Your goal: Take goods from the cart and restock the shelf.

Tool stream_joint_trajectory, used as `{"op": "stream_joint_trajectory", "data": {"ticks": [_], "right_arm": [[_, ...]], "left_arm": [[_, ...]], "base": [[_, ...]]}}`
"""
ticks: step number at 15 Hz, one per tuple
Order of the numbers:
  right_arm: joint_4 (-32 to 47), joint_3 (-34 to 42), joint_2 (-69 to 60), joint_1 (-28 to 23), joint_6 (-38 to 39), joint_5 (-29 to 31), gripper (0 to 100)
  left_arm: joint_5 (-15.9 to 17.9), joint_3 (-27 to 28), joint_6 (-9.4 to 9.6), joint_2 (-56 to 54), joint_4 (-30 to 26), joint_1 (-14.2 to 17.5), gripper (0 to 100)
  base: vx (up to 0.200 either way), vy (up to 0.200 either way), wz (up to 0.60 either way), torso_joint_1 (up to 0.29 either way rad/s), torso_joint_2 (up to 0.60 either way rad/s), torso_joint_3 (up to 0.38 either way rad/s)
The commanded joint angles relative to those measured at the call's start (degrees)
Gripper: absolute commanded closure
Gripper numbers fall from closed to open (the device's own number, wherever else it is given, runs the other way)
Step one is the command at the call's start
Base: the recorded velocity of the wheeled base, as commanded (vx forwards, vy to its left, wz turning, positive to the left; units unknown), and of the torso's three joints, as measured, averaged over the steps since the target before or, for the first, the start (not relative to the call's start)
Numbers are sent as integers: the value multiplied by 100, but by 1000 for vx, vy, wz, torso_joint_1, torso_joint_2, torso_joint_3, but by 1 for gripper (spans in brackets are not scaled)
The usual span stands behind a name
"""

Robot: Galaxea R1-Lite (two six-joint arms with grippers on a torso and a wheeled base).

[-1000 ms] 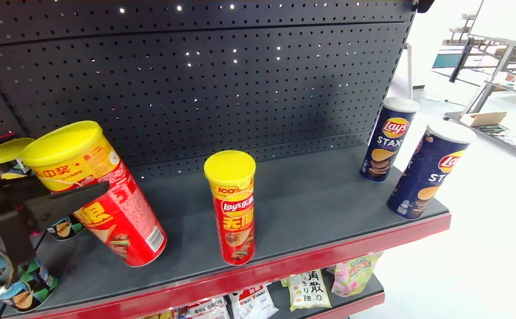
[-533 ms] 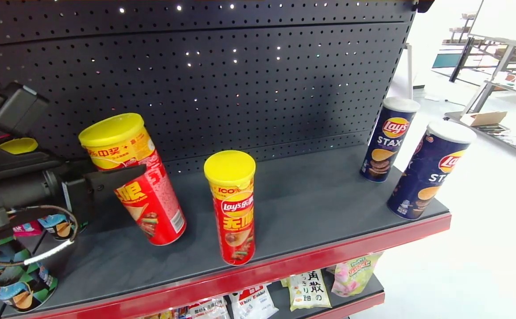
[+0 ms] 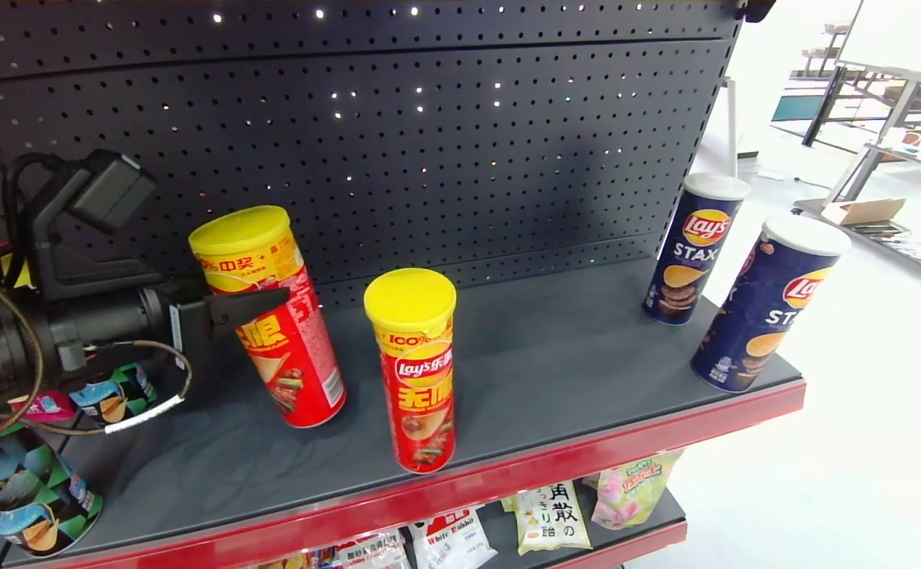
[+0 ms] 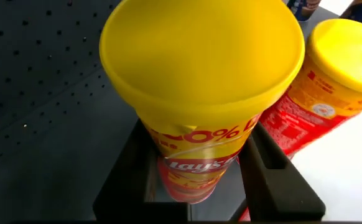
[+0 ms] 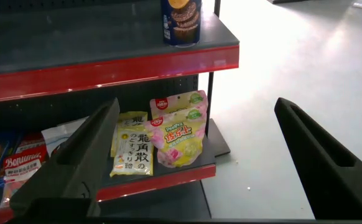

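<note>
Tilted red can (image 3: 286, 332) farther along dark shelf (image 3: 555, 371)

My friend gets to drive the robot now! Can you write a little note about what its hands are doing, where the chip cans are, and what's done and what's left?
Left gripper: shut on a red chip can, which is tilted, its base low at the shelf.
Right gripper: open, holding nothing, down by the snack bags on the lower shelf.
On the shelf: another red can upright near the front edge; two blue cans upright at the right end.
Done: the held can is at the shelf.
Left: stand it straight, let go, back out; then probably fetch more from the cart.
</note>
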State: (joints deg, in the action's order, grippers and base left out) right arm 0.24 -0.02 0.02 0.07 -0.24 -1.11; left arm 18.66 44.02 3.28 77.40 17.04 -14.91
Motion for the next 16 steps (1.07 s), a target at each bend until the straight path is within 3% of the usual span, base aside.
{"op": "stream_joint_trajectory", "data": {"ticks": [1,4,8,10,16], "right_arm": [[2,2,-2,1,-2,-3,0],[2,2,-2,1,-2,-3,0],[2,2,-2,1,-2,-3,0],[2,-6,-2,1,-2,-3,0],[2,2,-2,1,-2,-3,0]], "left_arm": [[6,230,6,364,1,-56,100],[6,573,6,750,10,-74,100],[-73,1021,15,1550,651,-328,100],[-170,1223,120,1814,722,-355,100],[-232,1399,191,2385,1337,-364,100]], "base": [[0,0,0,0,0,0],[0,0,0,0,0,0],[0,0,0,0,0,0],[0,0,0,0,0,0],[0,0,0,0,0,0]]}}
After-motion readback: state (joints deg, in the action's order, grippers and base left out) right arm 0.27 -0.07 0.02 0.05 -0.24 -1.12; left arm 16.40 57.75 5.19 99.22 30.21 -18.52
